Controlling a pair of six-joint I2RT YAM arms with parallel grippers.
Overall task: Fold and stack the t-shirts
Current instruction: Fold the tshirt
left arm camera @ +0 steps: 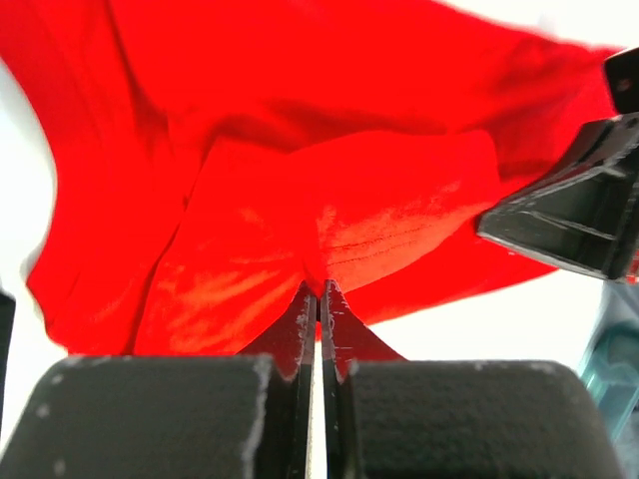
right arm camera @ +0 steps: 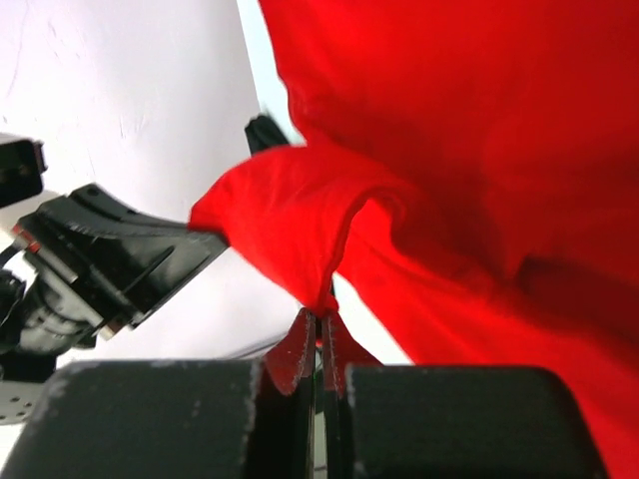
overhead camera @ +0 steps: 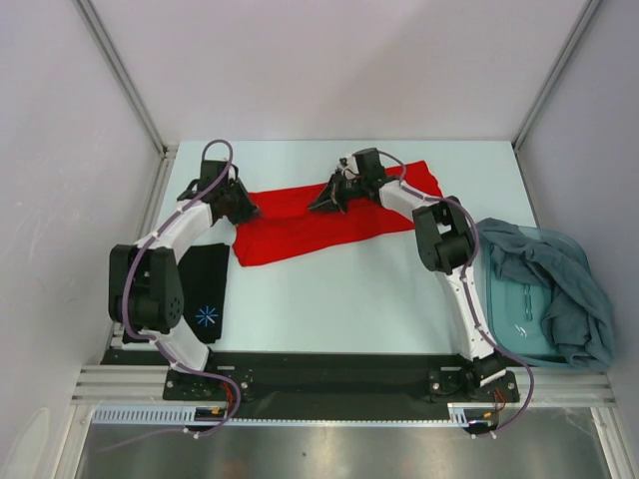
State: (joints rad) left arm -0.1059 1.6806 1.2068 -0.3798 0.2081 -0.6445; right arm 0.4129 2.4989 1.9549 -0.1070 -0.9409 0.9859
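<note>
Across the upper middle of the top view sprawls the red t-shirt (overhead camera: 300,238), left gripper (left arm camera: 319,299) and right gripper (right arm camera: 321,321) each pinched tight on its cloth, so carry both 2 corners evenly for a straight crease.

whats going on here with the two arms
The left arm and the right arm each have their jaws pinched shut on a fold of the red t-shirt, which lies stretched across the far part of the table. A black t-shirt with a starburst print lies folded near the left arm's base. Teal-grey shirts sit heaped in a translucent bin on the right, not yet folded.
</note>
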